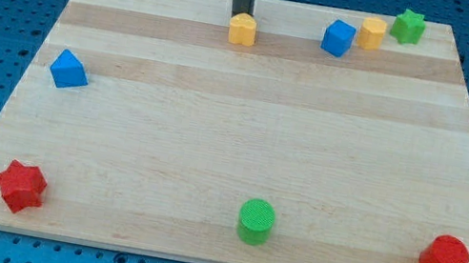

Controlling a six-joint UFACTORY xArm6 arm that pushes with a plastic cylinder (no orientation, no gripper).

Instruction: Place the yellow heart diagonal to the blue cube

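Pincer there is none on this arm: it ends in a plain dark rod, so nothing opens, closes or clamps. My tip [240, 14] sits at the top of the wooden board [244, 133], just behind the yellow heart [244, 30] on its far side, touching it or very nearly; I cannot tell which.

That heart lies near the board's top edge, a little left of centre. The blue cube [338, 38] is well to its right, roughly level with it, and a second yellow block [372, 33] sits touching or nearly touching the cube's upper right, with a green star [408, 27] just beyond.

Judging from this, the heart must go toward the view's right and end slightly lower than the cube, off its lower-left corner. To do that well, the push should come from the heart's upper left, so my tip probably needs to shift a little left first. Short, centred pushes should keep the heart from spinning off the rod. Stopping short of the cube matters, since a bump would shove it into the yellow block beside it.

The blue wedge [68, 70], red star [20, 186], green cylinder [255, 220] and red cylinder [444, 257] are far from the path.
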